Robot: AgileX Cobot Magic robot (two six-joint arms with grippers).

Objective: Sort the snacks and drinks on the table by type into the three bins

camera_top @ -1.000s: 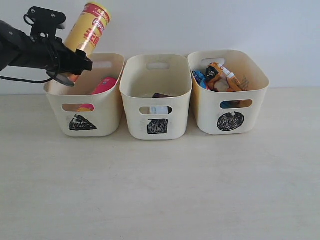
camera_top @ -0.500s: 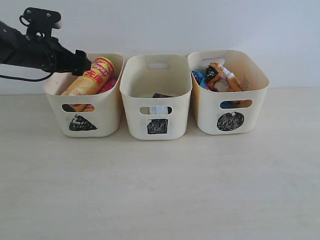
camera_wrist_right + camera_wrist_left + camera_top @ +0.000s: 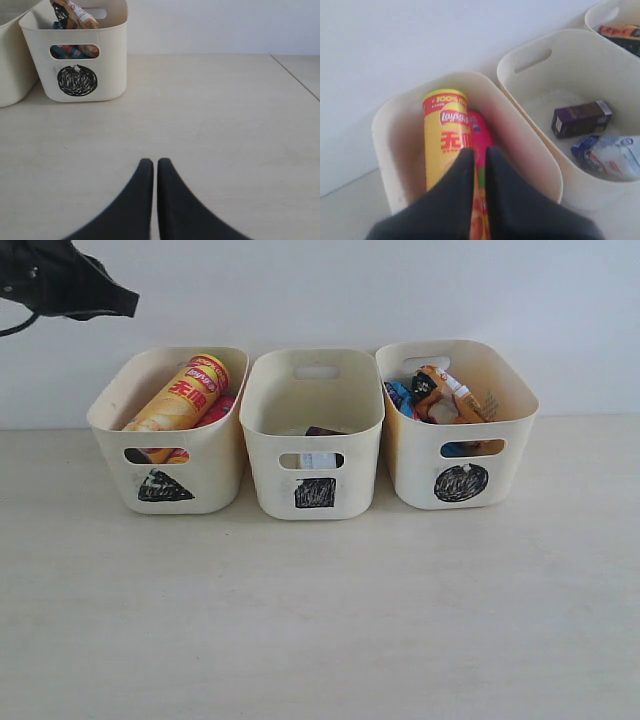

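Note:
The yellow chip tube lies slanted in the triangle bin, resting on the pink tube. My left gripper hangs shut and empty above and left of that bin. In the left wrist view its shut gripper looks down on the yellow tube and pink tube. The purple juice box and white-and-blue box lie in the square bin. The blue bag and orange-brown bag fill the circle bin. My right gripper is shut, low over the table.
The three bins stand in a row against a white wall. Pale table stretches in front of them. A seam or table edge runs to the right of the circle bin.
The left gripper released the yellow tube, which tipped down into the triangle bin onto the pink tube. The left arm then pulled up and to the left.

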